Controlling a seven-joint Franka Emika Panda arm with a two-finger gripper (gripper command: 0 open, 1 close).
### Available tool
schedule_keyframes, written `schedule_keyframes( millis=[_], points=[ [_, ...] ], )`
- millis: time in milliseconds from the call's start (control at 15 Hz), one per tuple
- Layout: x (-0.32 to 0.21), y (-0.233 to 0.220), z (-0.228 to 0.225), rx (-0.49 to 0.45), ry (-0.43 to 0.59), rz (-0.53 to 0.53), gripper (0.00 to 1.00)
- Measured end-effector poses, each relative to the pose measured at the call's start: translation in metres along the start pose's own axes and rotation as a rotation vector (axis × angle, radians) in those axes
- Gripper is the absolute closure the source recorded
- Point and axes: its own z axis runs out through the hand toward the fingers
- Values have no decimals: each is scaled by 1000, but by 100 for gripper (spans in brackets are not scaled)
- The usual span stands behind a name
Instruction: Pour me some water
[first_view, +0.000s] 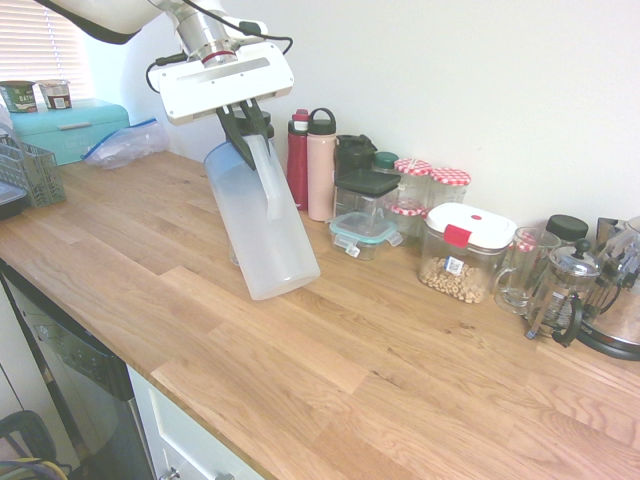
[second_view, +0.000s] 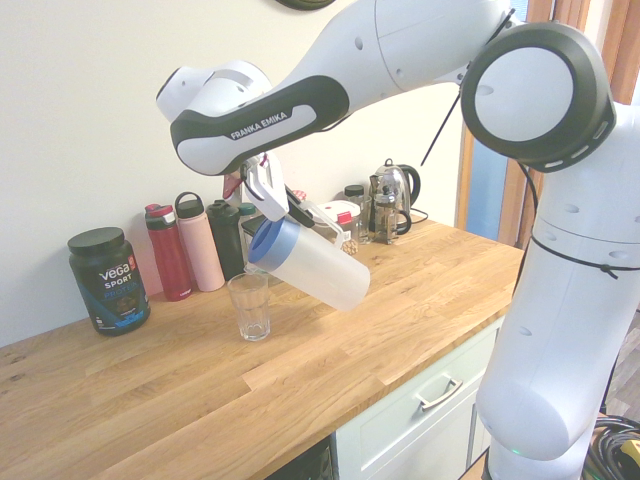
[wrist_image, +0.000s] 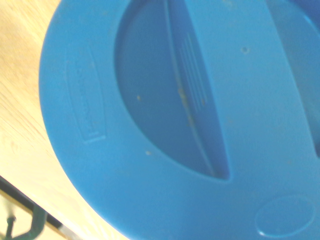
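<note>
Nearest the camera in the wrist view: blue lid (wrist_image: 170, 200) of the jug, filling most of it. Frosted jug (first_view: 262, 225) tilted, up off the wooden counter (second_view: 170, 400), lid end over a clear glass (second_view: 251, 308) standing upright. Claw (first_view: 240, 108) pressed shut on the jug's white handle (first_view: 268, 180). Water itself can't be made out; jug is frosted.

Around: black Vega tub (second_view: 108, 282), red bottle (second_view: 168, 253), pink bottle (second_view: 201, 246), dark bottle (second_view: 226, 240), all along the wall beyond the glass. Further along: teal-lidded box (first_view: 362, 232), white-lidded container (first_view: 466, 252) with beige bits, glass mug (first_view: 524, 270), French press (first_view: 562, 292). Other end: teal box (first_view: 70, 132), plastic bag (first_view: 127, 144), grey rack (first_view: 32, 172). Bottles and tub stand near the glass.
</note>
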Motion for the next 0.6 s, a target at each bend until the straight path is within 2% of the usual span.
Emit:
schedule_keyframes(
  millis=[267,600],
  points=[
    [6,-16,2,-57,-19,-31,100],
    [7,-12,2,-113,-21,-27,100]
  ],
)
